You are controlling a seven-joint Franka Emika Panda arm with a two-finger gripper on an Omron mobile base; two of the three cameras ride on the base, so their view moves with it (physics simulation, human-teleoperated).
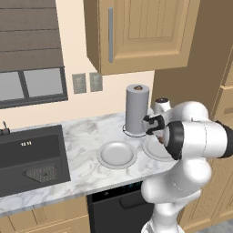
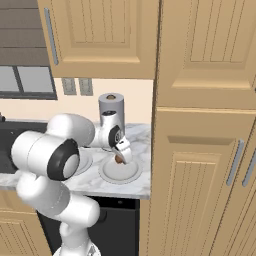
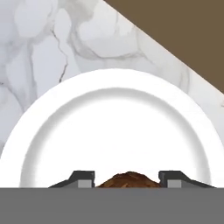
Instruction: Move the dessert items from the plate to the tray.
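A brown ball (image 3: 129, 178) sits between my gripper's (image 3: 127, 180) two dark fingertips, its sides meeting their inner faces; the gripper looks shut on it. Below it lies a round white plate (image 3: 113, 113), bare apart from the ball. In the right base view the gripper (image 2: 121, 156) points down over that plate (image 2: 107, 176), with the ball (image 2: 119, 159) at its tip, just above the plate's middle. In the left base view my arm covers much of this plate (image 1: 152, 150). The red-and-white piece and the blue tray are out of view.
A second pale plate (image 1: 117, 154) lies to the left on the marble counter (image 1: 82, 136). A grey paper towel roll (image 1: 137, 109) stands behind the plates. A dark sink (image 1: 32, 154) is at the far left. A tall wooden cabinet (image 2: 200, 150) borders the counter's right end.
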